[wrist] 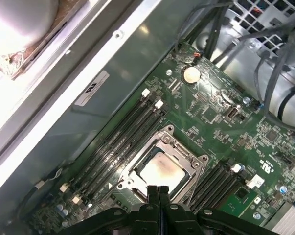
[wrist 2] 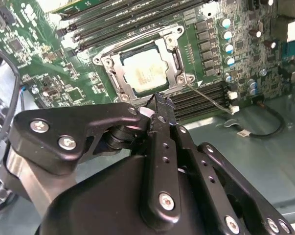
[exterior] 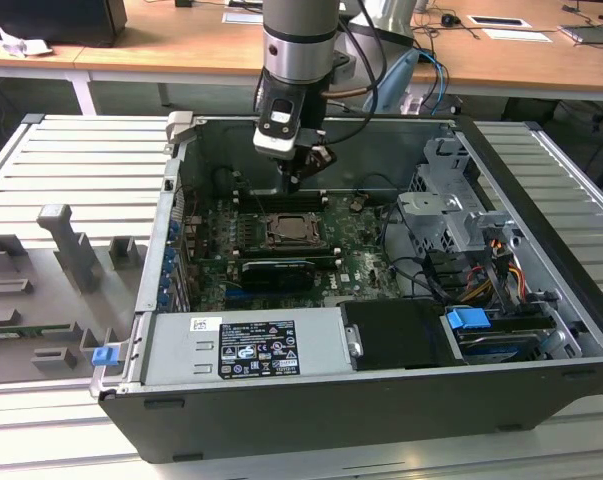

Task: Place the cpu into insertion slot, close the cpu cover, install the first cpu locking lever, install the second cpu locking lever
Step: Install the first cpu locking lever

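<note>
The cpu point(wrist 2: 145, 73) lies flat in the socket on the green motherboard, its dull silvery top showing in both wrist views point(wrist: 159, 169). The cpu cover point(wrist 2: 175, 58), a thin silvery frame, lies down around it point(wrist: 187, 157). A thin metal lever point(wrist 2: 208, 98) slants up from one socket corner over the board. My gripper point(wrist 2: 159, 100) hangs just above the socket's edge, fingers pressed together with nothing between them point(wrist: 158, 192). In the exterior view the gripper point(exterior: 293, 185) is inside the open case, a little behind the socket point(exterior: 289, 231).
Black memory slots point(wrist 2: 137, 19) flank the socket on two sides. A long black card point(exterior: 276, 270) lies in front of it. The grey power supply point(exterior: 246, 345) fills the case front, and a drive cage point(exterior: 451, 215) with cables stands at the exterior view's right.
</note>
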Robot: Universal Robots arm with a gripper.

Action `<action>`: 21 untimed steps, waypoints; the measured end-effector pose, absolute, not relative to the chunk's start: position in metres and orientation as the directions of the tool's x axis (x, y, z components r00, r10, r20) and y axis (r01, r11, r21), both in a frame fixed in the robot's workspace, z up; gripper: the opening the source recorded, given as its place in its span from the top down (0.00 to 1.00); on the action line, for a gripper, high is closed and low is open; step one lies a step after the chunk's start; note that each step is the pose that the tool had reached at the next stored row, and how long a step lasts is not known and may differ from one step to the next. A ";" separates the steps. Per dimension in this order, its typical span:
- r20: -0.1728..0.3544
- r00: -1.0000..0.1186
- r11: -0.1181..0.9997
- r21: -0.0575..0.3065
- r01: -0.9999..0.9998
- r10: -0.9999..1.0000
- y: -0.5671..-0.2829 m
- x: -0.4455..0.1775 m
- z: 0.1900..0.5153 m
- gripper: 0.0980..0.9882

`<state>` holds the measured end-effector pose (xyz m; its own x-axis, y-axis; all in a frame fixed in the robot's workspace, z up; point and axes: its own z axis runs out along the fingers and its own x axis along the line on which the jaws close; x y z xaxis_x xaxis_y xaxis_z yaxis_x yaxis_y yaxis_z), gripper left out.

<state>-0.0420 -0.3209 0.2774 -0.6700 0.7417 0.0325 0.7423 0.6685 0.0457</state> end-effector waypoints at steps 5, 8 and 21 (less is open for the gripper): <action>0.033 -0.716 0.715 0.046 0.698 0.697 -0.321 -0.042 0.277 0.99; 0.032 -0.746 0.745 0.046 0.665 0.665 -0.321 -0.042 0.277 0.99; 0.032 -0.883 0.882 0.046 0.470 0.469 -0.321 -0.042 0.277 0.99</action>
<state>-0.0421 -0.3209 0.2774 -0.8827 0.4689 0.0323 0.4700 0.8815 0.0455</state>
